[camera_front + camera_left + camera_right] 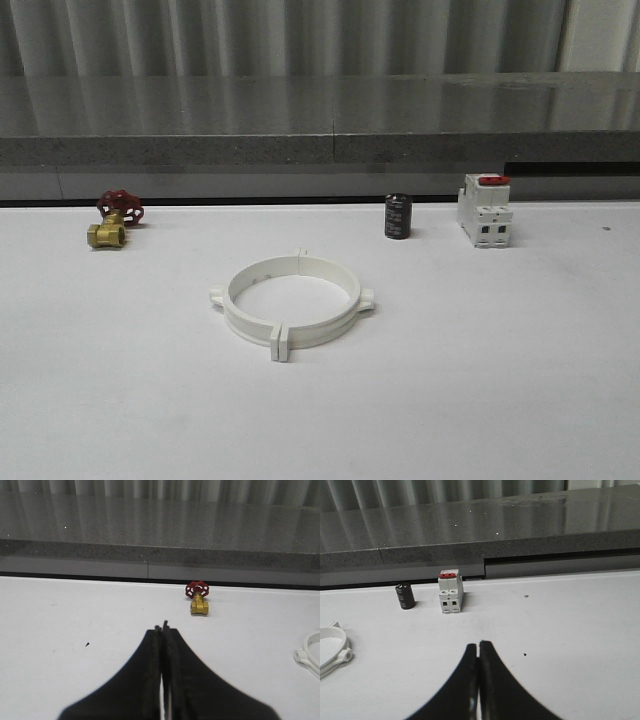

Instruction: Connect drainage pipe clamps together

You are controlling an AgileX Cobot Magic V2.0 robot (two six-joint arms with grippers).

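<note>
The two white drainage pipe clamps [290, 303] lie flat in the middle of the white table, their end tabs meeting at the front and back so they form one wide ring. An edge of the clamps [311, 653] shows in the left wrist view and another edge of the clamps [332, 648] in the right wrist view. My left gripper [161, 628] is shut with nothing in it, over bare table well to the left of the ring. My right gripper [478, 645] is also shut and empty, over bare table to the ring's right.
A brass valve with a red handwheel [113, 220] sits at the back left. A small black cylinder [398, 216] and a white breaker with a red switch [484, 210] stand at the back right. A grey ledge [320, 150] runs behind the table.
</note>
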